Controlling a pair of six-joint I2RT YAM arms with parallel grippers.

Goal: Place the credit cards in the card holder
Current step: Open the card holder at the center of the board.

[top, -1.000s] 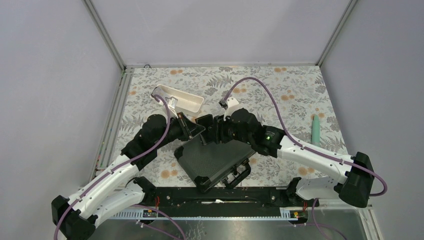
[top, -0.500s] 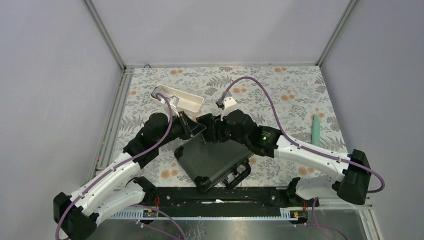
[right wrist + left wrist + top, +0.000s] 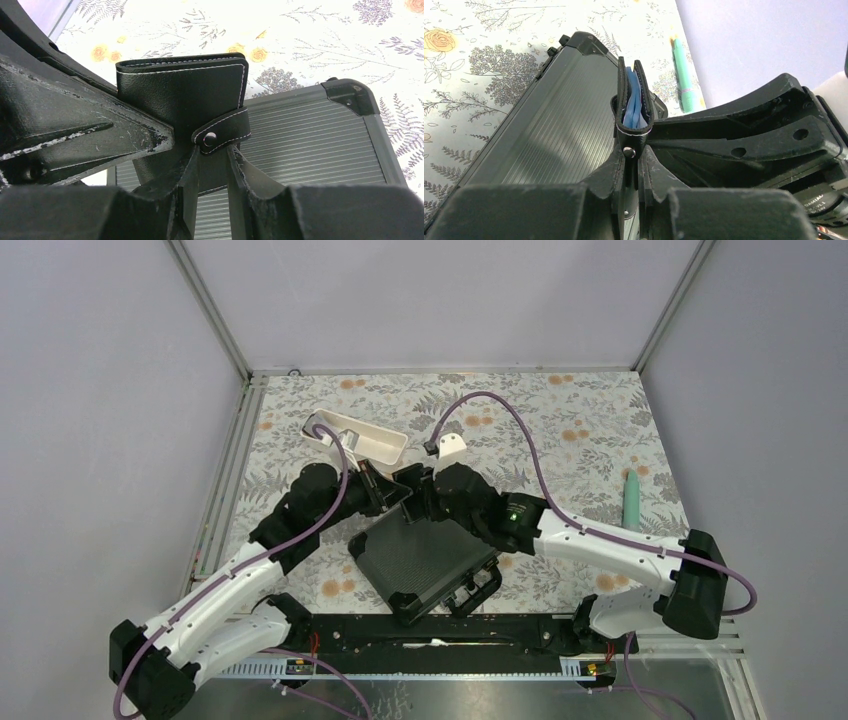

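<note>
The two arms meet over the middle of the table point(image 3: 590, 430), above a black ribbed case point(image 3: 420, 560) that lies flat near the arm bases, its handle toward them. Between the grippers hangs the holder point(image 3: 180, 95), folded shut and clear of the case lid below it.

The left gripper point(image 3: 630, 161) pinches the holder. Its fingers point(image 3: 610, 175) press on the two outer faces at one edge, and the jaws are nearly together with only the folded leather between them. In the left wrist view the holder stands edge-on and upright. Its two leaves are a little parted at the far end, with blue layers showing between them. Whether these are cards or pocket lining cannot be told.

The tab point(image 3: 225, 131) wraps round the edge of the holder. Its snap end lies flat on the face turned to the right wrist camera. The right gripper point(image 3: 211, 152) faces that side, nose to nose with the left one. Its jaws stand partly apart, with a fingertip on each side of the snap end of the tab. Whether they press on the tab or the holder cannot be told.

A white tray point(image 3: 385, 445) lies on the table just beyond the left gripper, set at a slant. A green pen point(image 3: 632, 500) lies well apart, by the right edge.
</note>
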